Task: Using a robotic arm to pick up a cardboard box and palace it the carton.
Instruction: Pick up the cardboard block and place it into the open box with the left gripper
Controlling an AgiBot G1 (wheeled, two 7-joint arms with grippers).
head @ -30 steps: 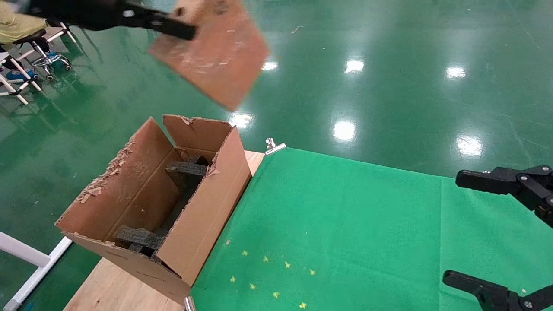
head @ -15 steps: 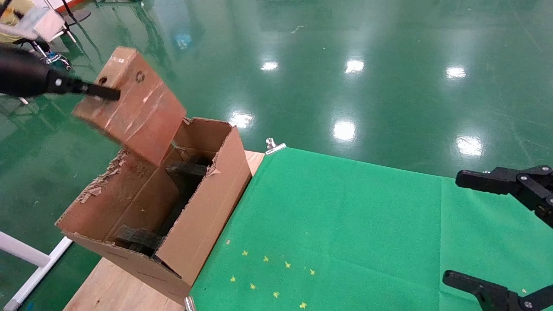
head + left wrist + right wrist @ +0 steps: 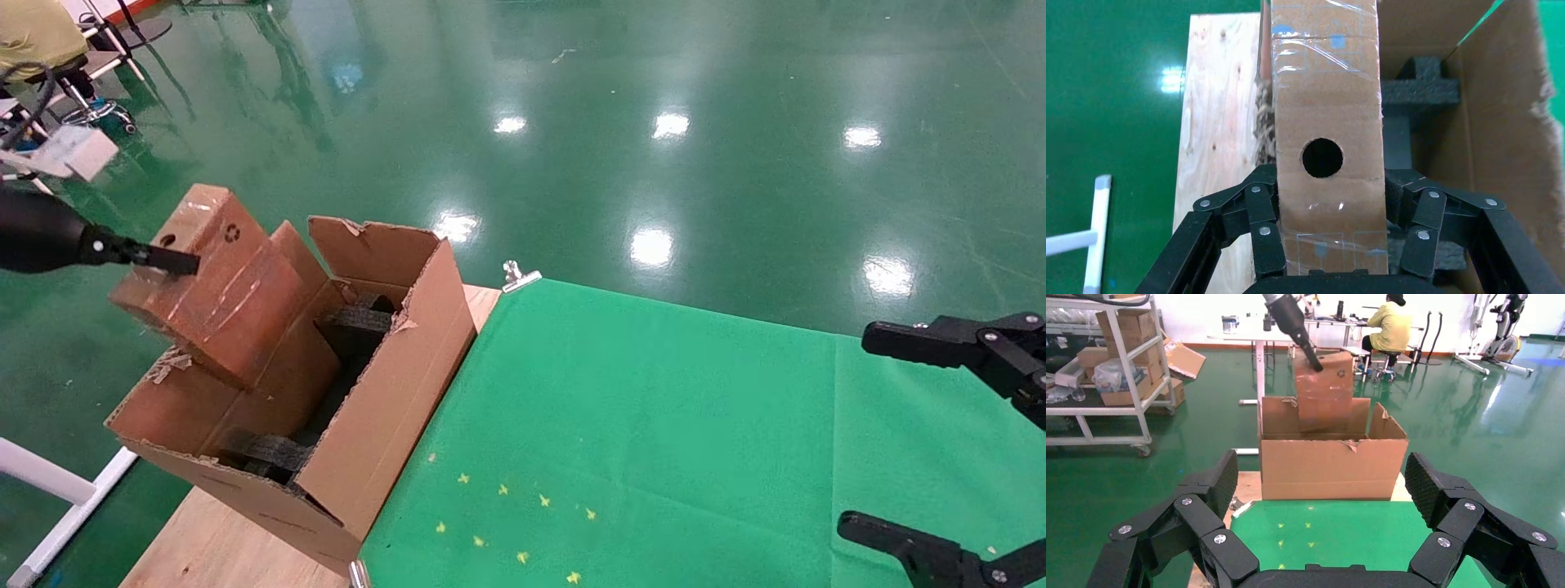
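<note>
Over the last second I have swung the cardboard box (image 3: pixel 216 286) down from high above the floor to the carton (image 3: pixel 327 384), and its lower end now dips past the carton's ragged left flap while the end with the round hole and recycling mark sticks up outside. My left gripper (image 3: pixel 1327 245) pinches the cardboard box across its 2 broad faces, one finger linkage on each side of the narrow holed face, so I judge the carry done and only the lowering and release left. My right gripper (image 3: pixel 1321 539) hangs parked over the green cloth (image 3: pixel 654 425) with its fingers spread wide and nothing between them. I cannot see the box's bottom end, so whether it touches the black foam (image 3: pixel 1413 86) or the flap is unclear, and my left arm is mostly cut off in the head view.
</note>
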